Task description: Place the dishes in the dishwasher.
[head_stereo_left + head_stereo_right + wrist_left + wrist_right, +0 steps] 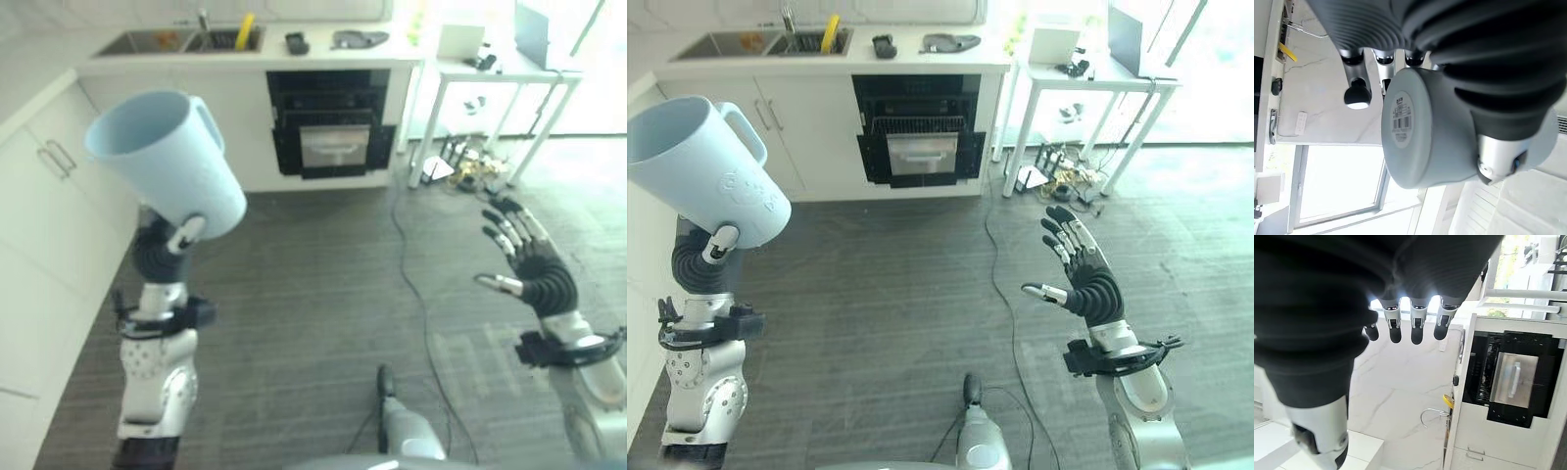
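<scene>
One dish in play right now: a pale blue jug point(168, 155), and it's up in my left robot hand point(1488, 98), fingers and thumb curled round its lower end so it sits tilted with the mouth pointing up and away to my left. From the left wrist view I'm looking straight at its flat base, so the grip is down low, which feels a bit top-heavy to me.

My right robot hand point(1087, 279) is empty, held out in front with fingers spread and straight, just hanging over the dark floor point(882, 294).

Step-wise I'd say I'm in the carry phase: jug picked up, not yet loaded. Across the room there's the dishwasher point(916, 132), a dark appliance set in the white cabinets under the worktop point(921, 61), door dropped open with what looks like a rack showing. It's well apart from me, with a cable point(1004, 284) trailing on the floor in between.

Next move, as I see it: walk over there, steer clear of that cable, keep the jug steady, then lower it into the rack, probably mouth down.
</scene>
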`<state>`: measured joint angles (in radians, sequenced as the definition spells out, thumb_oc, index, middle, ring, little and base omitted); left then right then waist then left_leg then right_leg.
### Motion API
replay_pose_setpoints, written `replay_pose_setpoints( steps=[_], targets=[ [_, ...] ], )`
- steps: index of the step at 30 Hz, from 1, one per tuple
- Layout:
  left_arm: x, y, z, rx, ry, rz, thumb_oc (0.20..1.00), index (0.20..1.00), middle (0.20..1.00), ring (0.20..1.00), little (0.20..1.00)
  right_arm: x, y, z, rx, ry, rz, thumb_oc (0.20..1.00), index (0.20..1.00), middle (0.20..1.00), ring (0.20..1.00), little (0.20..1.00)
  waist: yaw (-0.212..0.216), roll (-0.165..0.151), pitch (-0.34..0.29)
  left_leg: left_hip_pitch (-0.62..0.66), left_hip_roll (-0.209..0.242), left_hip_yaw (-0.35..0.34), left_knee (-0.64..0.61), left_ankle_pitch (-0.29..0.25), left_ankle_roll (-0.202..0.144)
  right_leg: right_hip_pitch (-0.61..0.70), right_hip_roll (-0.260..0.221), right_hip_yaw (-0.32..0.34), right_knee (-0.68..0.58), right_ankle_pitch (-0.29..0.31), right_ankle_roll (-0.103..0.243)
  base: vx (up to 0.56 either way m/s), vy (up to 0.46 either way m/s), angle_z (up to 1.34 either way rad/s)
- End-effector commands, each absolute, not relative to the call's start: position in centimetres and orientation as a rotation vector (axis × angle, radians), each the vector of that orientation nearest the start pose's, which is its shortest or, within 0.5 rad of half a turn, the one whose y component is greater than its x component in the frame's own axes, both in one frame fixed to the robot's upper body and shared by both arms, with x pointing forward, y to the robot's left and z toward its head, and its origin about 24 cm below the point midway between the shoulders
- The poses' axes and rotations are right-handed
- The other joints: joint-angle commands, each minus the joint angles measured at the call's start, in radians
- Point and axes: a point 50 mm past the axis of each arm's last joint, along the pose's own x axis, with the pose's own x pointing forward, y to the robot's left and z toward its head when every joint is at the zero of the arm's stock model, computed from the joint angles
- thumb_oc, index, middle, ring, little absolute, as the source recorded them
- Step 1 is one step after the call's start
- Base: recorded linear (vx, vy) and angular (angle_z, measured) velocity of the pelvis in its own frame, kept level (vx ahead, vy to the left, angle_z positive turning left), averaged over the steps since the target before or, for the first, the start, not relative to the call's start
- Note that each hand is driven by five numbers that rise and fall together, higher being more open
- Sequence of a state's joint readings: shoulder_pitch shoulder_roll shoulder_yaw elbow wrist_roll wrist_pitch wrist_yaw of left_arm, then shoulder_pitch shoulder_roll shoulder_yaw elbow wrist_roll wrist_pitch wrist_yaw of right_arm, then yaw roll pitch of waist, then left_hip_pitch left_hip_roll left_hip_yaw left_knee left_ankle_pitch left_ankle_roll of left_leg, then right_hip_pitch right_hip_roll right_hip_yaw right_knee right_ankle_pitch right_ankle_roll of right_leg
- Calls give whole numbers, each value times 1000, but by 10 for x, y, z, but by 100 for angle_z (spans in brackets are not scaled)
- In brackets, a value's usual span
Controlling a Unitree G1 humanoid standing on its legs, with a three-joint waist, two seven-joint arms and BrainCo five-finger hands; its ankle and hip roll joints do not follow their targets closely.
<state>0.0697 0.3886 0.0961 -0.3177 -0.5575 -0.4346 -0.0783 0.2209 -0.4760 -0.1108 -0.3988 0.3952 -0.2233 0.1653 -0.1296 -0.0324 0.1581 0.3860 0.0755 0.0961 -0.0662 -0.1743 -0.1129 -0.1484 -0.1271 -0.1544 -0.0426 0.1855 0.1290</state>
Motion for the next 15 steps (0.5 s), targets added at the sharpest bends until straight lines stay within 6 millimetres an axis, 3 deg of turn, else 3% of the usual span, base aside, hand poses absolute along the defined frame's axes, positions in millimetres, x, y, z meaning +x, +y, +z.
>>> replay_pose_setpoints(
  steps=[1, 2, 4, 6, 7, 9, 10, 12, 14, 15],
  targets=[
    [207, 212, 189, -51, -856, -146, 200, 200, 200, 200, 200, 209, -211, 164, -112, -579, 190, 1000, 1000, 1000, 1000, 1000, -7, 8, -20, -79, -57, -12, -21, 38, 101, 60, 15, 4, -40, 24, 29, 329, -244, 14],
    [208, 212, 190, -57, -859, -142, 200, 200, 200, 200, 200, 211, -209, 165, -115, -581, 194, 1000, 1000, 1000, 1000, 1000, -8, 15, -28, -63, -50, -8, -21, 39, 90, 67, 21, 2, -39, 18, 20, 255, -203, -2],
    [207, 212, 190, -78, -864, -129, 200, 200, 200, 200, 200, 211, -210, 166, -128, -580, 205, 1000, 1000, 1000, 1000, 1000, -17, 28, -39, -72, -17, 5, 60, 126, 47, 81, 44, -1, -39, 6, -11, 229, -215, -25],
    [205, 213, 189, -112, -864, -124, 200, 200, 200, 200, 200, 209, -214, 166, -141, -569, 213, 1000, 1000, 1000, 1000, 1000, -22, 29, -41, -139, 31, 5, 259, 265, -4, 117, 70, 18, -40, -23, -47, 270, -247, -22],
    [204, 213, 187, -125, -866, -127, 200, 200, 200, 200, 200, 208, -216, 165, -148, -561, 218, 1000, 1000, 1000, 1000, 1000, -17, 21, -34, -198, 48, 8, 413, 305, -24, 153, 77, 30, -39, -49, -65, 324, -288, -18],
    [201, 213, 183, -131, -866, -133, 200, 200, 200, 200, 200, 207, -219, 163, -164, -553, 220, 1000, 1000, 1000, 1000, 1000, 3, -5, -13, -340, 37, -3, 594, 323, -20, 208, 72, 52, -38, -71, -91, 263, -206, -21],
    [201, 214, 181, -132, -858, -138, 200, 200, 200, 200, 200, 207, -221, 161, -168, -544, 210, 1000, 1000, 1000, 1000, 1000, 18, -18, 2, -427, 36, 10, 617, 295, 1, 240, 69, 58, -42, -85, -95, 289, -84, -27],
    [198, 220, 176, -155, -836, -131, 200, 200, 200, 200, 200, 208, -225, 159, -167, -528, 205, 1000, 1000, 1000, 1000, 1000, 32, -14, 13, -427, 42, 76, 443, 249, 29, 270, 79, 68, -45, -117, -79, 384, 101, -30],
    [196, 224, 174, -156, -830, -115, 200, 200, 200, 200, 200, 208, -226, 158, -172, -517, 214, 1000, 1000, 1000, 1000, 1000, 39, 6, 13, -407, 45, 93, 200, 270, 30, 289, 91, 91, -45, -143, -60, 433, 306, -46],
    [195, 226, 172, -157, -828, -96, 200, 200, 200, 200, 200, 206, -225, 158, -180, -511, 228, 1000, 1000, 1000, 1000, 1000, 50, 18, 10, -397, 55, 66, 25, 316, 18, 309, 93, 112, -45, -165, -46, 405, 303, -45]
  ],
)
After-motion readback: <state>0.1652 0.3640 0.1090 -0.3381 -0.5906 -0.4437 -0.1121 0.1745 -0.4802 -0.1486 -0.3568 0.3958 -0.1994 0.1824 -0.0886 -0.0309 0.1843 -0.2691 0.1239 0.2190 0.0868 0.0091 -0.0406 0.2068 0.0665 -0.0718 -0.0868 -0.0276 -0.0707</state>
